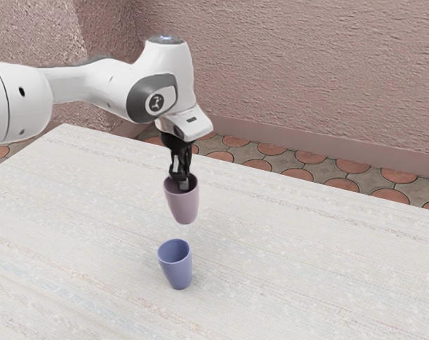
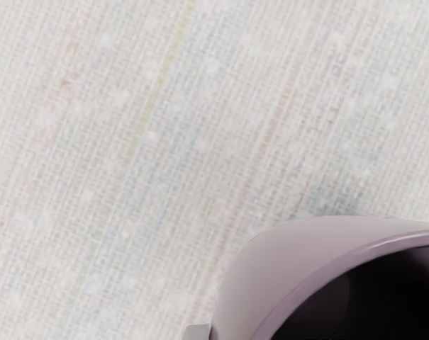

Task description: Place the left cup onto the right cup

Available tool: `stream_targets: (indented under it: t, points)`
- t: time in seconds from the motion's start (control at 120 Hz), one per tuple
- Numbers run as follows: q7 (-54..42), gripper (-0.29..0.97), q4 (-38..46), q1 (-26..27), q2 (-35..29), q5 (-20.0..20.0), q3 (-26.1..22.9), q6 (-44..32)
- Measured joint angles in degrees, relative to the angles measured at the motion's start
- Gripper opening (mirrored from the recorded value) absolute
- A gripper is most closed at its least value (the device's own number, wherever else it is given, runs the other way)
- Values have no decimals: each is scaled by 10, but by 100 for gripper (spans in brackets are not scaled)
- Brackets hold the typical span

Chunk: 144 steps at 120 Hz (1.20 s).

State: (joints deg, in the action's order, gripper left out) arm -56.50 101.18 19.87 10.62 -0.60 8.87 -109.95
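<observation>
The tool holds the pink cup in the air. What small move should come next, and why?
Probably carry the pink cup sideways until it hangs over the blue cup, before lowering. The tool grips its rim, lifted, and the wrist view shows bare table under the hand.

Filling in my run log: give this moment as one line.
phase: carry; fingers: shut on pink cup; pink cup: lifted off table; blue cup: on table, not yet stacked

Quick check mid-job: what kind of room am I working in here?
Probably a simulated domestic room, though that is a guess. It has a rough pink plaster wall, a terracotta tiled floor along its base, and a pale cloth-textured table where the gripper holds the mauve cup.
</observation>
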Motion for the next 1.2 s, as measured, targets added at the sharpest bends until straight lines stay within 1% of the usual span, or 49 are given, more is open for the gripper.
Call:
stream_targets:
  t: [0.467,0.775,1.2]
  points:
    - [39,-10,71,15,-46,-1,0,5]
    - [57,-10,88,15,-48,-2,1,8]
    - [72,-10,89,18,-37,-8,0,5]
